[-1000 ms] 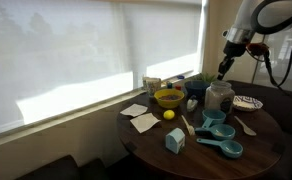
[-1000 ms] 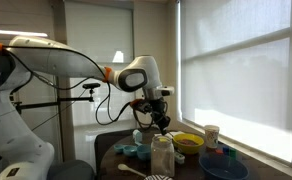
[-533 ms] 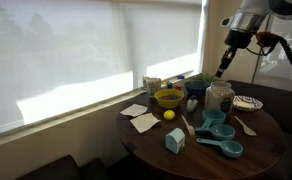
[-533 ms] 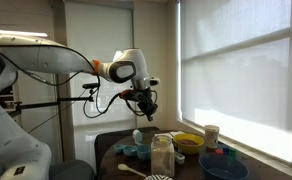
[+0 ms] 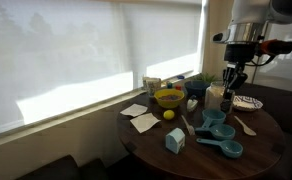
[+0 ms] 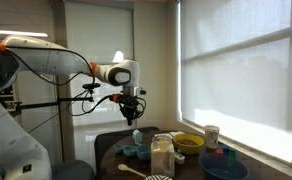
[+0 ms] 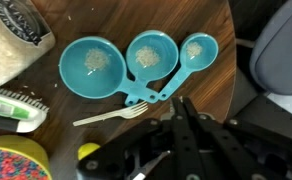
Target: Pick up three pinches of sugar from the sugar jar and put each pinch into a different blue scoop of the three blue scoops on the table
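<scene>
The apparently closed black gripper [image 7: 181, 115] is being held above three turquoise plastic scoops [image 7: 151, 55]; each seemingly holding sugar already, withdrawal is being called for.

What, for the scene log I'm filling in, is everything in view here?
table: one, dark, round
blue scoops: three, turquoise, side by side by size, pale grains in all three
sugar jar: one, translucent grey with pale contents, behind the scoops
fork: one, white, by the scoop handles
bowl: one, yellow, window side of the table
carton-shaped box: one, pale blue, near the table's front edge
paper sheets: two, white, beside the bowl
ball: one, yellow, before the bowl
arm: one, white, over the table
gripper: one, dark, above the table; shut
</scene>
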Controlling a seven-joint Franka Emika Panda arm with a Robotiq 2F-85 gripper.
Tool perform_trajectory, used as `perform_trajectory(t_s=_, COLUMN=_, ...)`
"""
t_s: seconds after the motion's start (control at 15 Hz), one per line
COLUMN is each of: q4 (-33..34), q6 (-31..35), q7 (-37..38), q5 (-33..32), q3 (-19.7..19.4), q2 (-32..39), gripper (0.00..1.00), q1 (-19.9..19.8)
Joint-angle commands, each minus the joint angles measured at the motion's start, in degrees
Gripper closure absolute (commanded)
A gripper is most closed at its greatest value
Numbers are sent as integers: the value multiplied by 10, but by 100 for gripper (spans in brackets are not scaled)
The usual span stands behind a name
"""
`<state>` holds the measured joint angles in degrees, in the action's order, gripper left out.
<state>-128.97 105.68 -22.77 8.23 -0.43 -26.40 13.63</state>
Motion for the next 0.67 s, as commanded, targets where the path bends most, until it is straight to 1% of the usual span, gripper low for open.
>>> perform_trajectory(t_s=0.0, q4=4, q6=-28, q7=-32, q5=12, q3=19, q2=30, gripper=99, q1=10)
perform_trajectory(t_s=0.07, q4=1, q6=-18, q7=-15, q5=4, q3=20, q2=15, gripper=97, q1=-1)
perform_trajectory(t_s=0.2, q4=1, q6=-19, q7=-19, q5=4, q3=27, q2=28, gripper=97, q1=1)
perform_trajectory(t_s=0.4, q4=1, q6=-19, q7=-23, q5=4, q3=27, q2=32, gripper=97, q1=1)
perform_trajectory(t_s=0.47, q4=1, q6=-19, q7=-23, q5=4, q3=27, q2=32, gripper=99, q1=1)
perform_trajectory(t_s=0.6, q4=-8, q6=-20, q7=-43, q5=13, q3=31, q2=36, gripper=99, q1=11)
